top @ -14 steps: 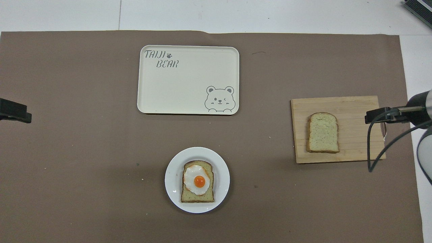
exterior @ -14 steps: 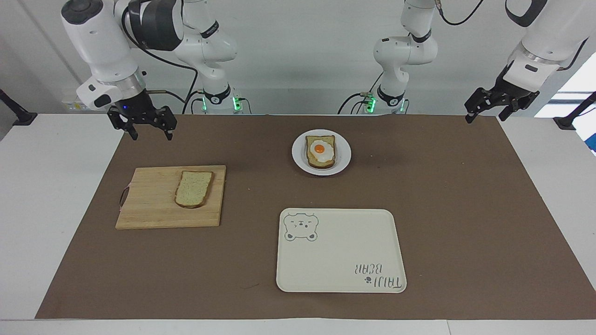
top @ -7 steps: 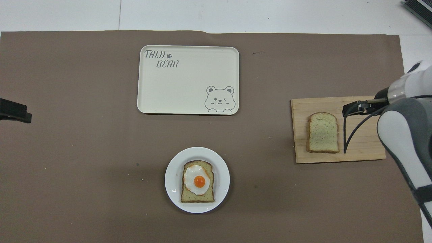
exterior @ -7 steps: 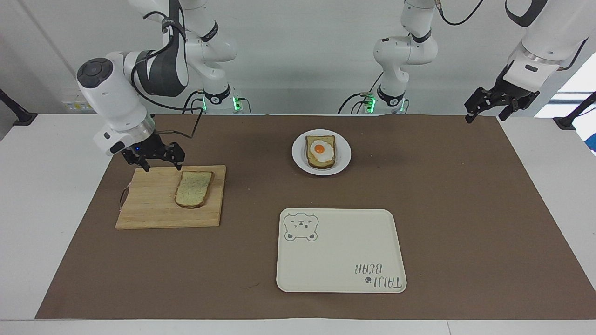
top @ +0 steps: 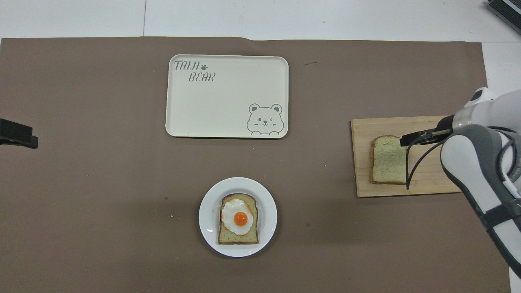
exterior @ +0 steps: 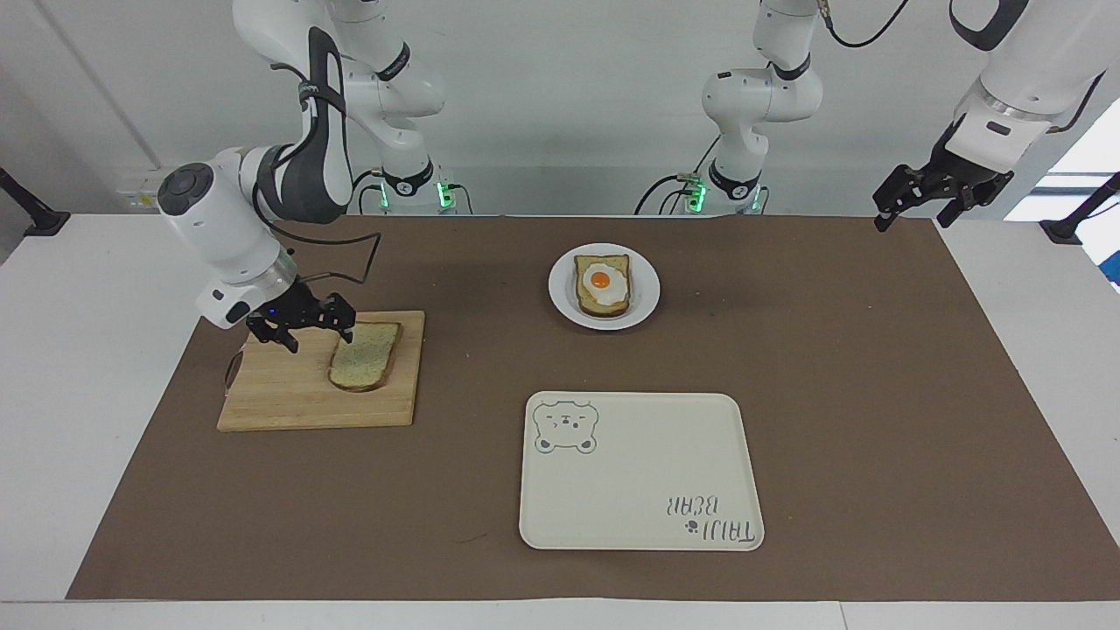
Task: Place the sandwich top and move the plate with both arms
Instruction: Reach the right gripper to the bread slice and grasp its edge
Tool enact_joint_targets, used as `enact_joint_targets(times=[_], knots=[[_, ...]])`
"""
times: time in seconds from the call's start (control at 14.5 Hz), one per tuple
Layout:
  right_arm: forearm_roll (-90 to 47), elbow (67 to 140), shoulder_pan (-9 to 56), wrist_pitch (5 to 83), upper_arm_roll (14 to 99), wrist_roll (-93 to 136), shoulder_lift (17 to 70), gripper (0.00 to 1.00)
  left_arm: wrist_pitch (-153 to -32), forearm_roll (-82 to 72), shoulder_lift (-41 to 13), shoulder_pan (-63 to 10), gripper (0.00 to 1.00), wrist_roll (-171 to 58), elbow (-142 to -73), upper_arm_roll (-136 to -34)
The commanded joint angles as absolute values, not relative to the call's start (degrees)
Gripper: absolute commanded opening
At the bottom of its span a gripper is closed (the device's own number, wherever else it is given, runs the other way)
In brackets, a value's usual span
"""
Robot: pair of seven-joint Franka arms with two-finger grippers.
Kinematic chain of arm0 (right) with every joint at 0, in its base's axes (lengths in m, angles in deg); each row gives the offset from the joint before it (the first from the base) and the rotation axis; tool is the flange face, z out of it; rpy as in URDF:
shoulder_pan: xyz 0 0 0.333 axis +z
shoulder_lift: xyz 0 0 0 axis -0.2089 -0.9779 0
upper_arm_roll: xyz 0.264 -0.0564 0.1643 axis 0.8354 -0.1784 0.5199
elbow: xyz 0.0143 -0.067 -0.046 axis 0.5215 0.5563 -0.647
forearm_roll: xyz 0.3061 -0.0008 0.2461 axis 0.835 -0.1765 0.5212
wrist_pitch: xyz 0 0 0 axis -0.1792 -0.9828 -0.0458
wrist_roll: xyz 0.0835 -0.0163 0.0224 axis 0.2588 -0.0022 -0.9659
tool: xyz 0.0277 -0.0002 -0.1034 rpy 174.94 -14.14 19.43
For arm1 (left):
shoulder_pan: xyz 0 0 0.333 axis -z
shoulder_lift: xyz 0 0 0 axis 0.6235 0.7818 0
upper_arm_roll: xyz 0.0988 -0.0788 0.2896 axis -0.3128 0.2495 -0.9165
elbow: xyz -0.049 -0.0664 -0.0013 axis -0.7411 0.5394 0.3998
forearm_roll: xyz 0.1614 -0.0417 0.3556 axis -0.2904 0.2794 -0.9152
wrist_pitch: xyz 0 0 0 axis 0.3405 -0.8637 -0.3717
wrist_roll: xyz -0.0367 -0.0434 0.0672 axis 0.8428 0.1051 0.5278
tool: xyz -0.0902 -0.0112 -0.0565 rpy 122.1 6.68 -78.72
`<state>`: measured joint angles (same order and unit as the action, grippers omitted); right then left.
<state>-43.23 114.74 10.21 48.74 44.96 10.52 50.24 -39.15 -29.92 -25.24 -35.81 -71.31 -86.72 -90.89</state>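
R hand (exterior: 317, 334) open, empty, low beside sandwich top (exterior: 365, 354); slice's long axis runs toward robots. L hand (exterior: 929, 203) open, waits.

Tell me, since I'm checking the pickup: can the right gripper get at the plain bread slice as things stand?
Probably yes. The right gripper, open, is low over the cutting board at the sandwich top's edge, and nothing lies between them.

A white table (exterior: 52, 367) is carrying a brown mat (exterior: 875, 394) that is covering most of its top. Lying on the mat are a wooden cutting board (exterior: 289, 394) toward the right arm's end, a small white plate (exterior: 646, 302) nearer the robots, and a cream bear tray (exterior: 647, 464) farther out; the mat's edge seems to be rippling slightly.
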Motion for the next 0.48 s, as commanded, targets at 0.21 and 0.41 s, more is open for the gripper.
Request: enact_joint_targets(times=[0.21,0.41], knots=[[-39.4,119.9,9.3,55.2,45.4,4.3,48.4,1.00,-38.2,-29.4,-26.0,-35.7,1.00,-71.6,-86.9,-91.2],[-37.3,121.2,7.6,56.6,45.4,3.8,47.6,1.00,-38.2,-29.4,-26.0,-35.7,1.00,-71.6,-86.9,-91.2]])
